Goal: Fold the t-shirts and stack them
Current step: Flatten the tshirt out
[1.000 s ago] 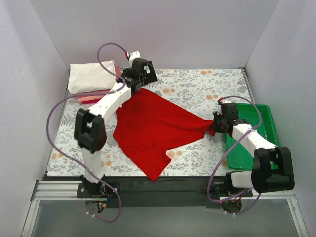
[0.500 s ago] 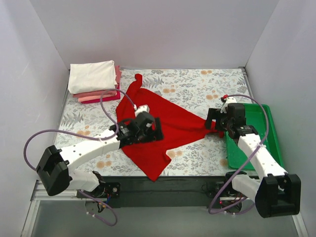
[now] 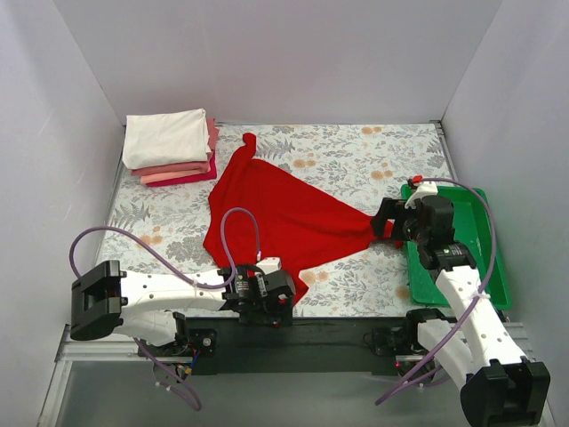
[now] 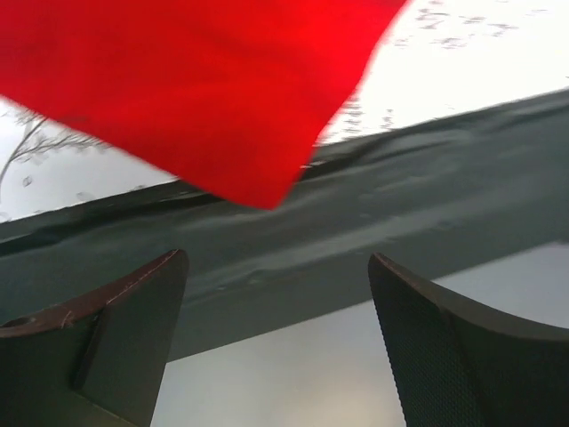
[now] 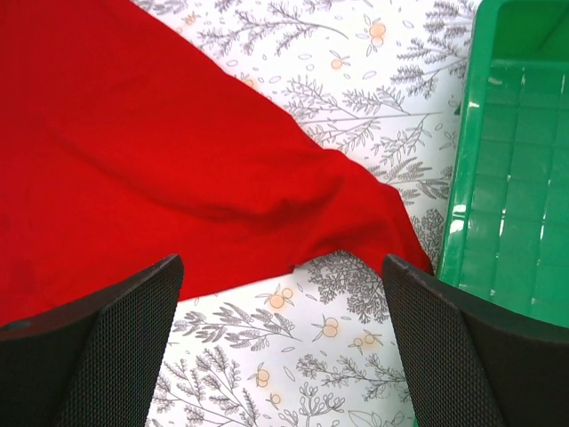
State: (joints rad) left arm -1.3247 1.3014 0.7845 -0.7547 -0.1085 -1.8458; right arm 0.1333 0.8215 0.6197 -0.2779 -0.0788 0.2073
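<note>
White floral-print table [image 3: 356, 160], red t-shirt [image 3: 276, 213] spread; pale walls [image 3: 293, 53].

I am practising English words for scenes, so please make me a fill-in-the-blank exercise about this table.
1. The top shirt of the stack is ____.
2. The unfolded shirt is ____.
3. The tray is ____.
4. The left claw and the right claw are both ____.
Missing words: white, red, green, open.
</note>
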